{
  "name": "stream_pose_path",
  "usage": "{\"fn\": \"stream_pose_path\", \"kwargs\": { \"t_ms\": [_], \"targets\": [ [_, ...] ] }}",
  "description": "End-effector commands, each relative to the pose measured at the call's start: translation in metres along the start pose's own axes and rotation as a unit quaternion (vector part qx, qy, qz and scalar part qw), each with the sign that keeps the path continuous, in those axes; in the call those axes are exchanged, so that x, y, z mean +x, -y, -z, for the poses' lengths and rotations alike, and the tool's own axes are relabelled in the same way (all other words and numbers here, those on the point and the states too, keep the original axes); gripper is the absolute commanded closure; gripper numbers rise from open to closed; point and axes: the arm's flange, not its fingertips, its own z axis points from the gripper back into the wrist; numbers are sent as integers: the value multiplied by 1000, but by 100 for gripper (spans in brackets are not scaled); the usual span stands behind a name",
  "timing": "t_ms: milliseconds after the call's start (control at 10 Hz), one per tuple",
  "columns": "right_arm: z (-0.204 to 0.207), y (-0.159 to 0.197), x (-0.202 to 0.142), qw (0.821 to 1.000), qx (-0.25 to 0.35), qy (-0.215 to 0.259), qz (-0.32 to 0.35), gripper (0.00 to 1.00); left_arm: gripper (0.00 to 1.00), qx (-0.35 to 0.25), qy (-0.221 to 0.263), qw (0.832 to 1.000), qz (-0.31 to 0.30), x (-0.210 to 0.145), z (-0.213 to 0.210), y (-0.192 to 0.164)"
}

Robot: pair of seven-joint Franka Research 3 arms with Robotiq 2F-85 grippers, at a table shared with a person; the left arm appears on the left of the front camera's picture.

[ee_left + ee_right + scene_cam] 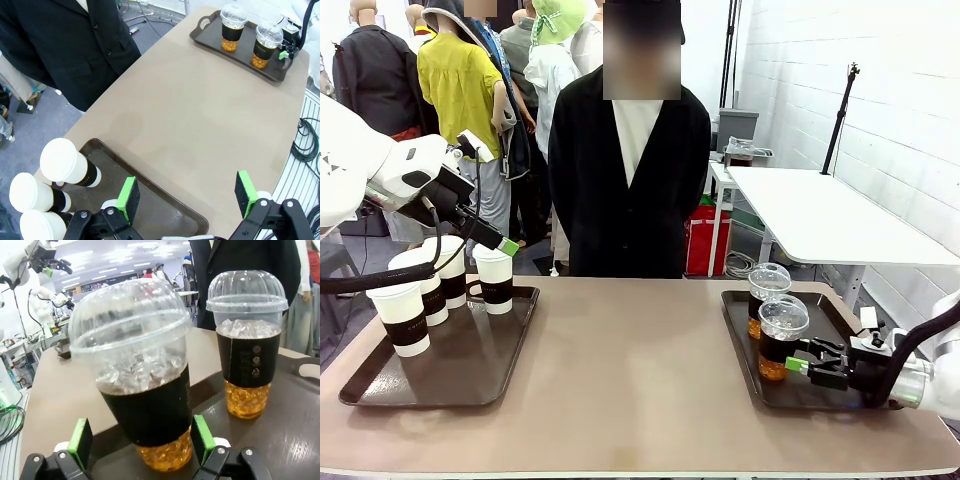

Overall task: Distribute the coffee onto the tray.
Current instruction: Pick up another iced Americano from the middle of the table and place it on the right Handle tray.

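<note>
Right tool (136, 445) is spread around the near iced coffee cup (137, 385), which stands upright between its pads; left tool (185, 200) is held open above the hot cups (495, 277).

No readable text – cup sleeves (248, 359) bear small emblems – illegible

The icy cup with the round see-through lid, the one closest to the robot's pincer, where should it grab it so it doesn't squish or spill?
Probably around the dark sleeve on the near dome-lidded cup, coming level from the robot's side. The cup stands upright, the sleeve is its firmest band, and the thin dome could pop off. The right pincer already has a green pad on either side, just under the sleeve.
</note>
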Motion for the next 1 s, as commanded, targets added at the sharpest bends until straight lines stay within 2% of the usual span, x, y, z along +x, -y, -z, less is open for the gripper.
{"fn": "stream_pose_path", "kwargs": {
  "t_ms": [0, 200, 900],
  "targets": [
    [-12, -13, -1, 1000, 0, -3, 11, 0, 0, -4, 0, 1000, -2, -2, 0, -1],
    [-5, -3, -2, 1000, -4, 1, 3, 0, 0, -4, 0, 1000, -2, -2, 0, -1],
    [-5, -3, -2, 1000, -4, 1, 3, 0, 0, -4, 0, 1000, -2, -2, 0, -1]
  ]
}}
